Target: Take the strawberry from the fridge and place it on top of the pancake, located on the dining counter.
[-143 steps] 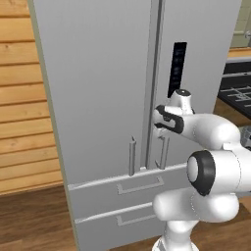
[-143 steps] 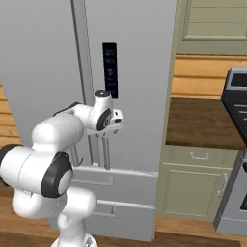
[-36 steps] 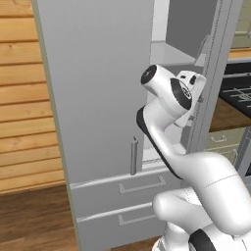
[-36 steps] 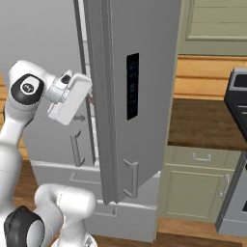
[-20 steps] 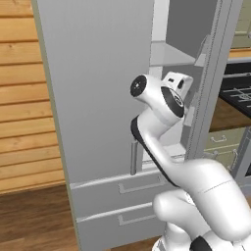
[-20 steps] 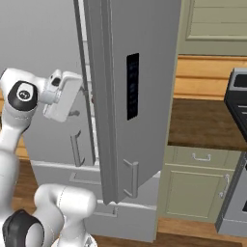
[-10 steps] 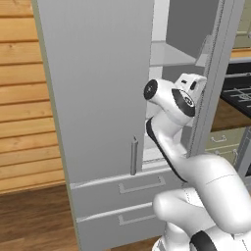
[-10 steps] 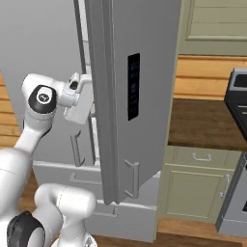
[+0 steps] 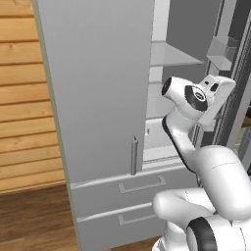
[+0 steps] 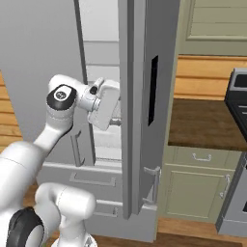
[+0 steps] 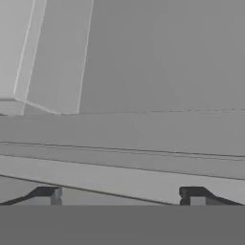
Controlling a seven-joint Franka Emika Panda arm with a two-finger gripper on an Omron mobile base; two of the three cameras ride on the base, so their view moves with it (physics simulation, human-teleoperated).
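Observation:
The fridge [image 9: 98, 93] stands in front of me with its left door shut and its right door [image 10: 144, 106] swung open. My gripper [image 11: 120, 195] is open, its two dark fingertips [image 11: 45, 194] far apart with nothing between them, facing the inner side of the open right door. In the base views my white hand [image 9: 218, 95] [image 10: 103, 108] reaches into the open right half at mid height, below a shelf [image 9: 171, 55]. The strawberry, the pancake and the dining counter are out of view.
The open door carries a bin [image 9: 223, 51] close to my hand on its right. Two drawers [image 9: 142, 188] close the fridge's lower part. A wall counter [image 10: 202, 125] with green cabinets and a stove [image 10: 239, 101] stand to the right.
My hand has swung to the right and pushed the right door of the fridge further open. The jaws have stayed wide apart.

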